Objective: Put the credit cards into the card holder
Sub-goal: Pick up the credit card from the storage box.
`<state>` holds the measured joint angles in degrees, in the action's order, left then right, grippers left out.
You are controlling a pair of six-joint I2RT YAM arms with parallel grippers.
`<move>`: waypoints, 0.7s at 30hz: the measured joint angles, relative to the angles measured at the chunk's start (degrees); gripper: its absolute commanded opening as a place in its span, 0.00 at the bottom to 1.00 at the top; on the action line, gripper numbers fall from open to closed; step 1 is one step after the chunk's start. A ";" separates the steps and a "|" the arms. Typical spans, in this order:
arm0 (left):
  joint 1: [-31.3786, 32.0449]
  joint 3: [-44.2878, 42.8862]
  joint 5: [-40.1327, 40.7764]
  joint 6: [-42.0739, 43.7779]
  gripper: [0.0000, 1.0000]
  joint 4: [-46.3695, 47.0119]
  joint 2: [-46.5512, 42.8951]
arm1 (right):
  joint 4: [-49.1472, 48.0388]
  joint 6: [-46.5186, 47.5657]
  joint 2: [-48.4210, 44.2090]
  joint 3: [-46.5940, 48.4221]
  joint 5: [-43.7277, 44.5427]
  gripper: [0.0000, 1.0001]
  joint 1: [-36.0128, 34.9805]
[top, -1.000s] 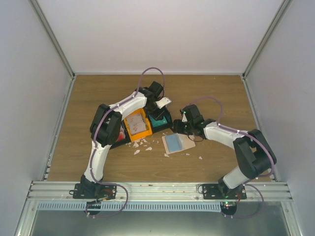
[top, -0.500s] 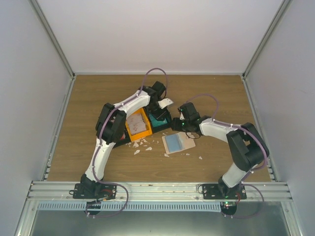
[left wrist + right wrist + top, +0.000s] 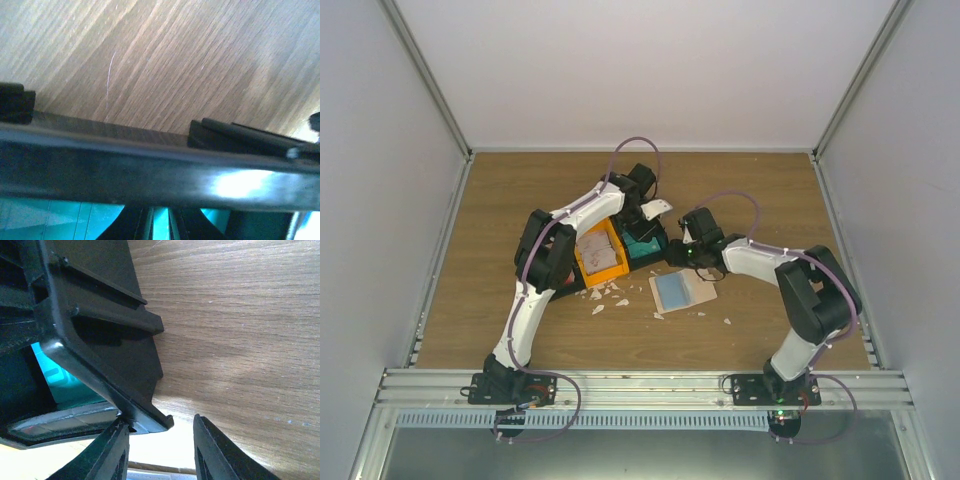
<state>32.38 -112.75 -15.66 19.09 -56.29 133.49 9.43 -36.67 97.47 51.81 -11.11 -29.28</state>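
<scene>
1. Low centre in the left wrist view, the left fingers [image 3: 131,226] sit nearly together over thin teal rectangular credit cards [image 3: 60,220] inside the black plastic bin [image 3: 150,175]. I cannot tell whether they pinch one.
2. The right fingers [image 3: 220,455] stand apart at that bin's corner, probably to steady it.
3. The flat beige card holder [image 3: 700,291] lies on the wooden desk [image 3: 520,200] just right of centre in the top view. Its left part is a pale blue panel, and it sits near the bin, so the carry is short.

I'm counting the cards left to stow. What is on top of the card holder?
No card lies on the card holder; its left part is a pale blue panel. Whether cards sit inside the holder cannot be seen.
</scene>
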 measured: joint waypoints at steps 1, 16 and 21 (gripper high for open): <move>0.00 -0.35 -0.09 -0.02 0.12 -0.17 0.00 | -0.09 0.02 0.13 0.13 -0.15 0.36 0.00; -0.28 0.07 -0.92 -0.74 0.12 0.39 -1.01 | -0.46 -0.07 1.75 1.55 -1.64 0.36 -0.04; 0.39 1.05 -1.97 -1.73 0.12 -0.13 -3.61 | -0.55 -0.26 1.75 1.53 -1.46 0.36 -0.07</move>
<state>32.77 -111.70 -17.63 17.37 -56.42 129.88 8.88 -36.93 99.22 53.34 -12.58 -29.34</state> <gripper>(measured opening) 0.123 0.361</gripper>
